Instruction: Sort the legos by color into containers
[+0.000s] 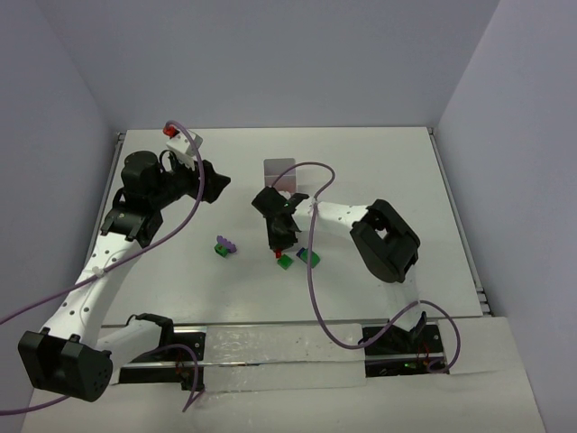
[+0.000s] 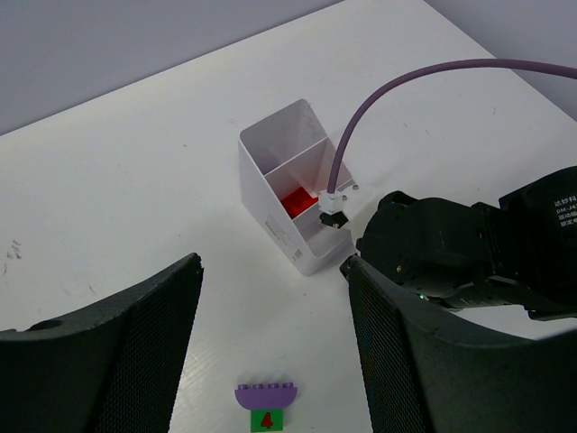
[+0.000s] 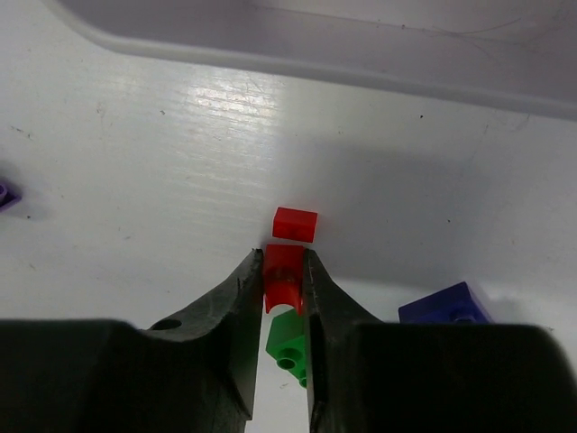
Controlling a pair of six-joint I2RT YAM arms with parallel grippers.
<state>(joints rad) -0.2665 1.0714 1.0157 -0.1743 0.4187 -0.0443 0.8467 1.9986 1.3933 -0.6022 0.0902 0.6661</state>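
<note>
The white tray point(image 1: 279, 168) stands at mid-table; in the left wrist view point(image 2: 270, 203) its middle compartment holds a red lego point(image 2: 297, 200). My right gripper point(image 1: 281, 244) is just in front of the tray, down by the table. Its jaws point(image 3: 282, 262) are shut on a small red lego point(image 3: 284, 273). A second red lego point(image 3: 296, 224) lies just beyond the fingertips, a green lego point(image 3: 288, 345) lies under them, and a dark blue lego point(image 3: 446, 307) lies to the right. My left gripper point(image 1: 213, 186) hovers open and empty left of the tray, above a purple lego point(image 2: 266, 394) on a green lego point(image 2: 266, 419).
Another green lego point(image 1: 313, 259) lies by the blue one point(image 1: 302, 253). The right arm's purple cable point(image 2: 388, 99) arcs over the tray. The table's raised edges run along the left and right sides.
</note>
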